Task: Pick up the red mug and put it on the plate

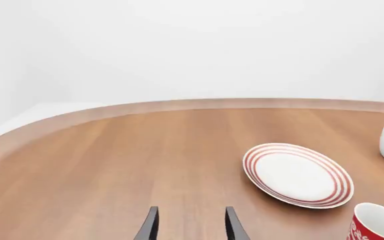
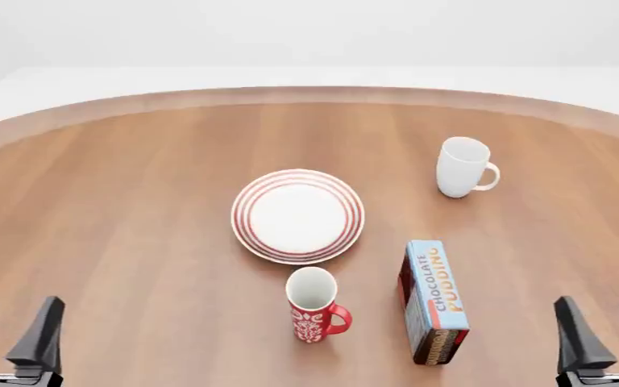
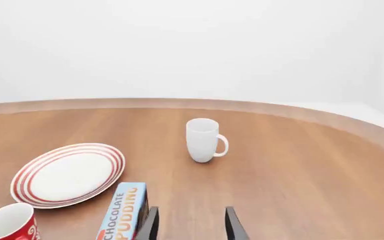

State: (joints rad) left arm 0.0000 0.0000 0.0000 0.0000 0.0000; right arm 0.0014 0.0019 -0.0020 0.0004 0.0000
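**Front view: both arms parked at the near edge, red mug untouched**

Front view, near to far. Left gripper (image 2: 9, 330) sits at the near-left corner, right gripper (image 2: 608, 330) at the near-right. Both have fingers spread with nothing between them. Wrist views agree: clear gap between the finger pairs, only table (image 2: 126, 210) under them.

Risks first:
- Red mug (image 2: 313, 305) stands upright, handle turned toward the right gripper. A side approach from the right would likely meet the handle first and spin or tip the mug.
- Pudding box (image 2: 434, 300) lies between the right gripper and the mug, just beside it. A low sweep from the right could clip it and shove it into the mug.
- Plate (image 2: 297, 215) is just beyond the mug. Too low a carry could catch its rim.
- White mug (image 2: 461, 166) is the decoy, far side and right of the plate. Wrong target if picked.

Where the mug is: forward of and inboard from both grippers, roughly midway between them, well apart from each. The left gripper has an unobstructed line to it. The plate lies just past it toward the far side, near but not touching.
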